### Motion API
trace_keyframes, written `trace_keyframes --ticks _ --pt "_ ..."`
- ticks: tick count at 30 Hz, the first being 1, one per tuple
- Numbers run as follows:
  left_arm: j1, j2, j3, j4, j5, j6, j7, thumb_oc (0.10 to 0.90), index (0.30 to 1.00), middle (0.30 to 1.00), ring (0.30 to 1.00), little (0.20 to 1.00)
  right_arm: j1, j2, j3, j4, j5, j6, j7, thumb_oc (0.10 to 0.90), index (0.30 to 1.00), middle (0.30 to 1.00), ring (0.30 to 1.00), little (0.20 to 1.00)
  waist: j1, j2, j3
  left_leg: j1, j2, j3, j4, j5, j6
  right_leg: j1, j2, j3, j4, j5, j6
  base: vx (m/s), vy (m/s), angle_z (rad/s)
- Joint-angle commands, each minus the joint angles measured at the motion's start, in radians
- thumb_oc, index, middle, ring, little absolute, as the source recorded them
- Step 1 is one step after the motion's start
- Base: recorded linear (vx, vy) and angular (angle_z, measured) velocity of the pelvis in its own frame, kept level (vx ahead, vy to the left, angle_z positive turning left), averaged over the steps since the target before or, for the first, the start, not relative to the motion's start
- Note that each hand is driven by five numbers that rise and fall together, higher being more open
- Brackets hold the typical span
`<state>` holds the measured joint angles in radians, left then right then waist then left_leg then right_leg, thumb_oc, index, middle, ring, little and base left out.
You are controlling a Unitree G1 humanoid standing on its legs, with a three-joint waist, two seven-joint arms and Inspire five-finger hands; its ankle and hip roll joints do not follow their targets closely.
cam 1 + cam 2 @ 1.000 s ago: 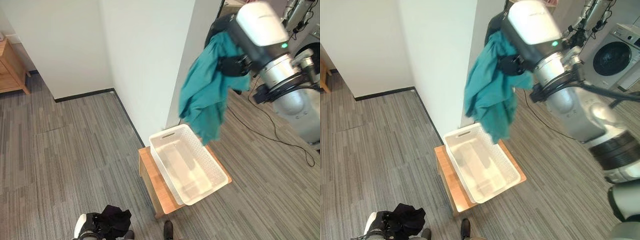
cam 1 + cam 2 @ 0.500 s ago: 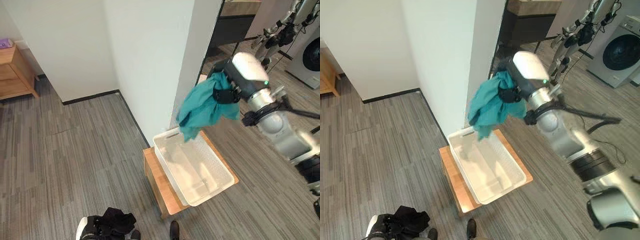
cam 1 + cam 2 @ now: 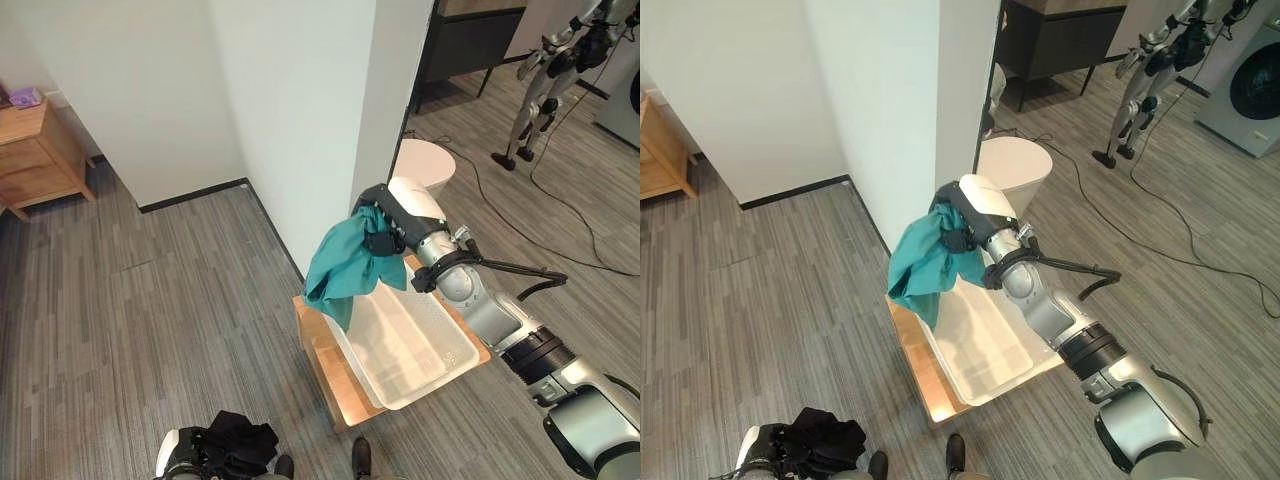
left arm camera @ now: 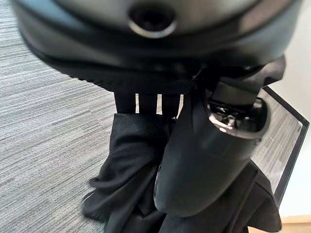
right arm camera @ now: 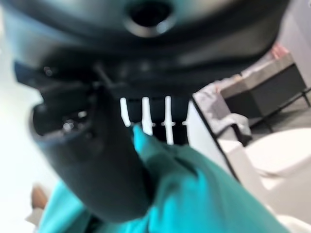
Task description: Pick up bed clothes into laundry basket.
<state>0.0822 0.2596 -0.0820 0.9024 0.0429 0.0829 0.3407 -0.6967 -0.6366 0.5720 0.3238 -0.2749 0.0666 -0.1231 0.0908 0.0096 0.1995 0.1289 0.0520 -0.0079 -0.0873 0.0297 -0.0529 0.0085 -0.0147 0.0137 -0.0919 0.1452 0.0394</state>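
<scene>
Behind teal cloth [image 3: 345, 265], right hand [image 3: 380, 240] half-hidden

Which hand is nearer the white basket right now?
Right. The right hand, shut on the teal cloth, is over the far end of the basket. The left hand is well short of it, gripping a black garment.

Head stereo pair looks steeply down from above at the white laundry basket [image 3: 405, 345] on its low wooden table [image 3: 330, 365] by the wall corner; both eyes share that scene, offset slightly sideways. Left wrist cam sits right behind the left hand [image 4: 209, 160], very close, facing black cloth [image 4: 129, 170] over grey floor. Right wrist cam likewise peers along the right hand [image 5: 92, 160] into teal cloth [image 5: 194, 194].
</scene>
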Motion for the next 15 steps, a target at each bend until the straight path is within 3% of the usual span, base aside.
trace_keyframes --ticks 1,10,15 --pt "-0.034 0.072 -0.069 0.059 0.038 -0.034 0.049 0.400 0.300 0.300 0.300 0.300 -0.140 -0.024 -0.046 0.018 -0.049 -0.018 -0.071 0.400 0.300 0.300 0.300 0.300 -0.003 -0.011 -0.054 -0.067 -0.002 0.016 0.000 -0.021 -0.014 0.061 -0.101 -0.042 0.071 -0.166 0.064 0.00 0.000 0.00" --pt "-0.053 0.069 -0.070 0.098 0.041 -0.037 0.057 0.400 0.300 0.300 0.300 0.300 -0.141 -0.060 -0.081 0.107 -0.076 0.005 -0.102 0.400 0.300 0.300 0.300 0.300 -0.032 0.035 -0.034 -0.095 -0.009 0.024 0.000 -0.013 -0.018 0.027 -0.111 -0.027 0.070 -0.157 0.068 0.00 0.001 0.00" --pt "-0.065 0.055 -0.082 0.105 0.045 -0.037 0.056 0.400 0.300 0.300 0.300 0.300 -0.109 -0.021 -0.074 0.097 -0.071 -0.003 -0.095 0.400 0.300 0.300 0.300 0.300 -0.045 0.062 -0.028 -0.105 -0.009 0.034 0.000 -0.011 -0.019 0.017 -0.112 -0.008 0.062 -0.153 0.067 0.00 0.000 -0.07"
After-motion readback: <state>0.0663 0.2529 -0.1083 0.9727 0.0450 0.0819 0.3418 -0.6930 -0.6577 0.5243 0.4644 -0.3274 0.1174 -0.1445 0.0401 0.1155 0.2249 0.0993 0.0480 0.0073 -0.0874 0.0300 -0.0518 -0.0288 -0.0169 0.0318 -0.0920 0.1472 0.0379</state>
